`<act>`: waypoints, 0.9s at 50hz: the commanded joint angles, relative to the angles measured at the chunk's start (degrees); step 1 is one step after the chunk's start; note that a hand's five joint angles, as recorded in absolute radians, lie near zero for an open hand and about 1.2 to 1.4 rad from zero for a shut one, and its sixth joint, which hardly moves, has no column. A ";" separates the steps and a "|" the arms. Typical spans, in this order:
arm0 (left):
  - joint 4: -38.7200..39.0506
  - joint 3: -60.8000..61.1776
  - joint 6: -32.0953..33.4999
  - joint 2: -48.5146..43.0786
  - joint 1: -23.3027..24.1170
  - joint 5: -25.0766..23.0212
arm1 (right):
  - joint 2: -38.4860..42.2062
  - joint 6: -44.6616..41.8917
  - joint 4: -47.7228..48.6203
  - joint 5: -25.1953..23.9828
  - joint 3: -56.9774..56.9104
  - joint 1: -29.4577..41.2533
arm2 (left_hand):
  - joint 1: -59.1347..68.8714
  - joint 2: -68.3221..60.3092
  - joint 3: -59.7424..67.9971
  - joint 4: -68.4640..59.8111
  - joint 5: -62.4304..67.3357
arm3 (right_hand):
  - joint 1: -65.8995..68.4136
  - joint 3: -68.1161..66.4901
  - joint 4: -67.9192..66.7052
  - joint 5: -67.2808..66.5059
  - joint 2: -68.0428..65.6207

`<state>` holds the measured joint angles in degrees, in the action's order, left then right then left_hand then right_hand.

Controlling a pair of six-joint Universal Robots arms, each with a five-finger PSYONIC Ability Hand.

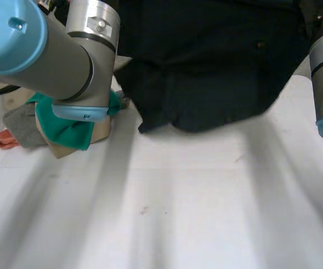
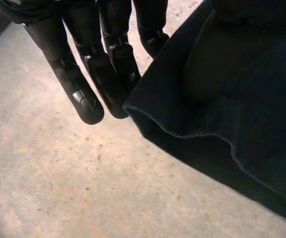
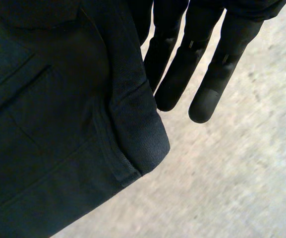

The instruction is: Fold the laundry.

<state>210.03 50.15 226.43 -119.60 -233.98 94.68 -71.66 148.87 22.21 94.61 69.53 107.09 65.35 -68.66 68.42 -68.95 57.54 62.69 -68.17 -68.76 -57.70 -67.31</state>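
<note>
The white table (image 1: 195,213) spreads below me. My dark garment (image 1: 206,67) hangs over its far side, between my arms. A pile of clothes (image 1: 66,129) sits under my left arm. My left hand (image 2: 105,74) and right hand (image 3: 217,64) each pinch a garment edge, fingers straight, with the cloth on the thumb side.

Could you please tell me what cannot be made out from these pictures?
- Head view: the left arm covers much of the clothes pile, so its pieces cannot be counted.
- Head view: the garment is cut off by the top edge, so its type is unclear.
- Left wrist view: cloth hides whether the left hand grips the garment.
- Right wrist view: cloth hides the same for the right hand.
</note>
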 commanded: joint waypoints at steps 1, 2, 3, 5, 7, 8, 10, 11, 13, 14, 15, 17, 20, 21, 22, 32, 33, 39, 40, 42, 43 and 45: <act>-4.81 13.29 -4.76 1.65 0.63 -0.11 | -0.68 -0.16 -1.11 -0.48 8.24 1.89 | 14.65 -11.34 11.58 -11.05 12.46 | 17.31 -11.83 -11.24 -12.30 -12.69; -4.98 15.14 -5.64 2.00 0.63 -0.02 | -0.50 0.01 -3.55 -0.48 9.90 2.67 | 14.65 -11.34 11.58 -11.05 12.46 | 17.31 -11.83 -11.24 -12.30 -12.69; -5.25 18.90 -7.30 2.52 0.63 -0.02 | -0.50 0.19 -5.06 -0.48 10.79 3.12 | 14.65 -11.34 11.58 -11.05 12.46 | 17.31 -11.83 -11.24 -12.30 -12.69; -5.42 22.78 -9.06 2.79 0.63 -0.02 | -0.50 0.45 -8.39 -0.57 12.90 3.65 | 14.65 -11.34 11.58 -11.05 12.46 | 17.31 -11.83 -11.24 -12.30 -12.69; -5.60 28.30 -10.91 2.79 0.63 -0.11 | -0.15 0.45 -12.61 -0.57 15.80 4.09 | 14.65 -11.34 11.58 -11.05 12.46 | 17.31 -11.83 -11.24 -12.30 -12.69; -5.60 30.17 -11.44 2.71 0.63 -0.11 | 0.11 0.45 -14.11 -0.57 16.85 4.26 | 14.65 -11.34 11.58 -11.05 12.46 | 17.31 -11.83 -11.24 -12.30 -12.69; -5.69 33.69 -12.49 2.71 0.72 -0.11 | 0.90 0.72 -18.23 -0.57 20.10 4.70 | 14.65 -11.34 11.58 -11.05 12.46 | 17.31 -11.83 -11.24 -12.30 -12.69; -5.69 36.92 -13.20 2.62 0.72 -0.28 | 1.34 0.98 -19.56 -0.57 20.90 4.70 | 14.65 -11.34 11.58 -11.05 12.46 | 17.31 -11.83 -11.24 -12.30 -12.69; -5.69 39.67 -13.64 2.62 0.81 -0.37 | 2.48 1.59 -22.54 -0.66 22.74 4.35 | 14.65 -11.34 11.58 -11.05 12.46 | 15.37 -9.89 -9.30 -10.36 -10.75; -5.69 40.90 -13.82 2.62 1.07 -0.37 | 2.57 1.86 -23.26 -0.74 23.10 4.26 | 14.65 -11.34 11.58 -11.05 12.46 | 11.85 -6.37 -5.79 -6.84 -7.23; -5.69 42.91 -13.91 2.62 1.59 -0.55 | 2.58 2.12 -23.79 -0.74 23.28 4.26 | 14.65 -11.34 11.58 -11.05 12.46 | 9.49 -4.01 -3.42 -4.47 -4.87; -5.69 44.51 -13.91 2.88 2.21 -0.64 | 2.49 3.35 -24.93 -0.83 23.72 4.35 | 14.65 -11.34 11.58 -11.05 12.46 | -2.89 8.37 8.95 7.90 7.51; -5.69 46.71 -13.91 4.46 3.18 -0.64 | 1.88 4.76 -25.37 -0.83 23.72 3.91 | 14.65 -11.34 11.58 -11.05 12.46 | -23.96 29.44 30.03 28.97 28.58; -5.69 47.15 -13.91 5.16 3.27 -0.64 | 0.04 5.63 -25.90 -1.27 23.46 3.30 | 14.65 -11.34 11.58 -11.05 12.46 | -26.51 31.99 32.58 31.52 31.13; -5.69 47.76 -13.91 6.12 3.35 -0.64 | -1.45 6.08 -26.60 -1.88 23.37 2.69 | 14.65 -11.34 11.58 -11.05 12.46 | -27.04 32.52 33.10 32.05 31.65; -5.60 52.68 -14.08 10.97 3.62 -0.73 | -7.18 7.84 -40.39 -17.70 19.33 -6.90 | 14.65 -11.34 11.58 -11.05 12.46 | -30.41 35.89 36.47 35.42 35.03; -5.60 53.03 -13.99 11.05 3.62 -0.81 | -7.09 7.84 -43.10 -18.93 17.67 -7.33 | 14.65 -11.34 11.58 -11.05 12.46 | -29.57 35.05 35.64 34.58 34.19; -5.60 54.18 -14.08 11.05 5.11 -0.73 | -6.83 6.87 -50.76 -20.60 12.83 -8.74 | 14.65 -11.34 11.58 -11.05 12.46 | -26.38 31.86 32.45 31.39 31.00; -5.60 54.18 -14.17 11.05 5.20 -0.73 | -6.66 6.87 -51.30 -20.96 12.47 -8.74 | 14.65 -11.34 11.58 -11.05 12.46 | -24.70 30.18 30.77 29.71 29.32; -5.60 54.18 -14.52 11.05 5.20 -0.73 | -5.69 6.43 -51.92 -21.31 12.38 -8.57 | 14.65 -11.34 11.58 -11.05 12.46 | -23.68 29.16 29.74 28.69 28.30; -5.60 54.18 -14.70 11.05 5.20 -0.73 | -5.16 6.17 -51.74 -21.31 12.47 -8.57 | 14.65 -11.34 11.58 -11.05 12.46 | -23.68 29.16 29.74 28.69 28.30; -5.60 54.09 -14.87 11.05 5.20 -0.73 | -2.89 5.03 -51.13 -21.31 13.34 -8.22 | 14.65 -11.34 11.58 -11.05 12.46 | -24.18 29.66 30.24 29.19 28.80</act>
<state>204.44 104.38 212.17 -108.37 -229.04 93.95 -78.22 155.73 -28.39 73.45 82.66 98.23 65.35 -68.72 68.46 -68.97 57.95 32.52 -32.71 -32.68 -23.10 -32.55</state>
